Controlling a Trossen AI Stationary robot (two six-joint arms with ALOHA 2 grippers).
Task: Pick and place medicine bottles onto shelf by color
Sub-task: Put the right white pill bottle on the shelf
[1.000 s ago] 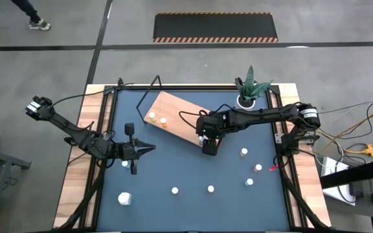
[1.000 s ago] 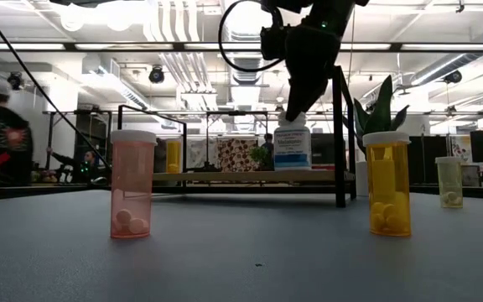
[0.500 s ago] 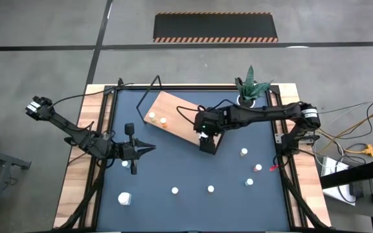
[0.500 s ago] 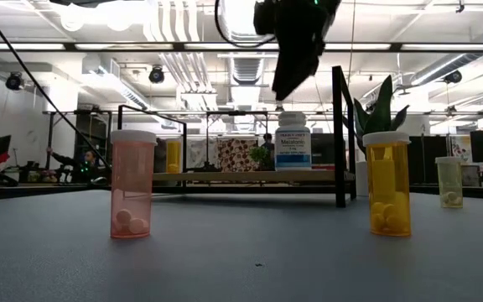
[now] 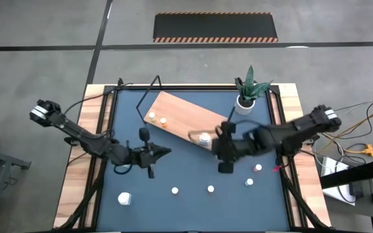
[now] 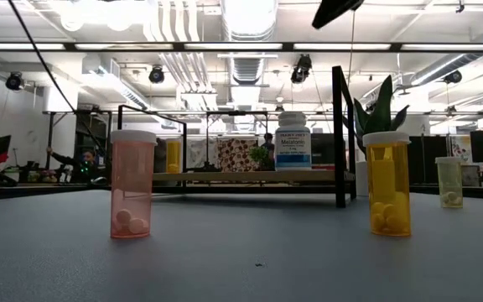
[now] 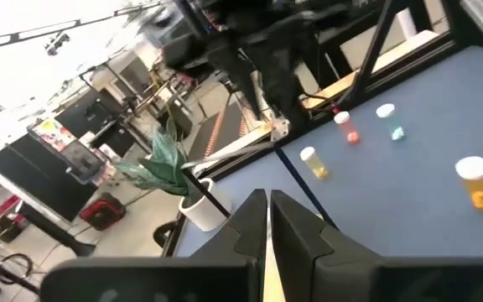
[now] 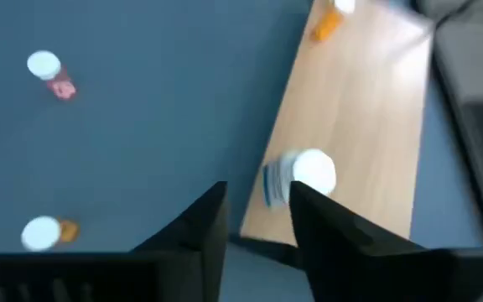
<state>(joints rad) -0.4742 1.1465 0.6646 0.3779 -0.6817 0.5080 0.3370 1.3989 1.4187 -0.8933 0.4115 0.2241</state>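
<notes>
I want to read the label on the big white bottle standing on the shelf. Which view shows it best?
The low view: the big white bottle faces that camera side-on, label showing, upright on the shelf. The high view shows only its white cap from above. The right wrist view shows it blurred. The left wrist view doesn't show it.

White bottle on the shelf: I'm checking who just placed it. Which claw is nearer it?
Right. The right claw is just off the shelf beside the white bottle; the left claw is farther away.

A big white bottle [image 5: 204, 138] is standing upright near the shelf's [image 5: 173, 110] edge; two small bottles [image 5: 157, 120] are sitting at its far end, others standing scattered off it.
</notes>
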